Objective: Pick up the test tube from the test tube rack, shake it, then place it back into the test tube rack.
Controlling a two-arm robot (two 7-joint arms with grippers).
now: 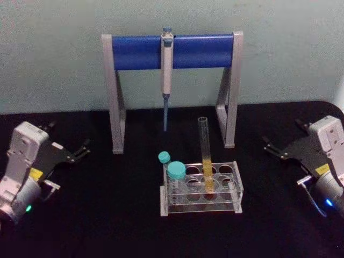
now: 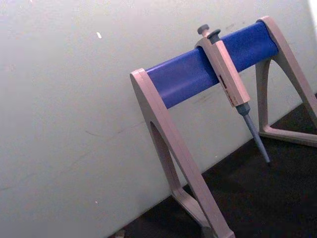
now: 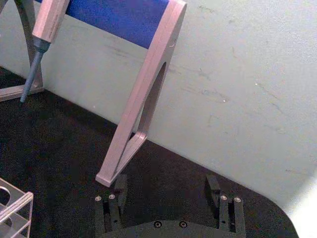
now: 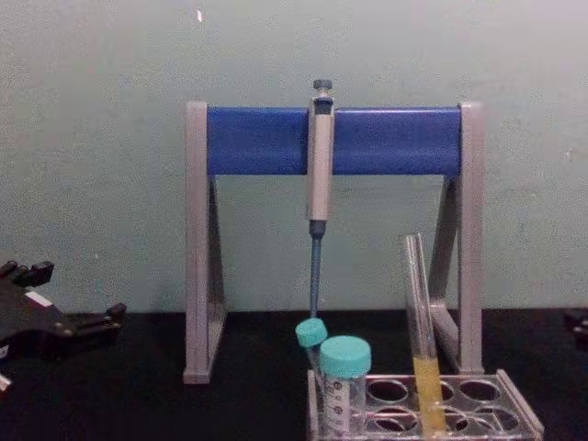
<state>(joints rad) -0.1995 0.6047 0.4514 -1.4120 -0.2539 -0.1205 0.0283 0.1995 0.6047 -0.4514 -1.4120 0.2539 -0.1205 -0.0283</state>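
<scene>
Here's the test tube [image 1: 205, 153], long, thin clear glass with an open mouth and yellow liquid low down, standing in a hole right of centre in the test tube rack [image 1: 238, 188], leaning slightly. The rack is low clear plastic with rows of round holes, sitting mid-table on the matte black surface [image 1: 107, 215]. Two stubby teal-capped tubes [image 1: 176, 171] occupy its left end. Behind, a grey-legged stand with a glossy blue bar [image 1: 134, 52] carries a hanging pipette [image 1: 167, 70]. Left gripper [image 1: 68, 137] rests far left, fingers spread; right gripper [image 3: 166, 181] sits far right, fingers wide apart, gripping nothing.
</scene>
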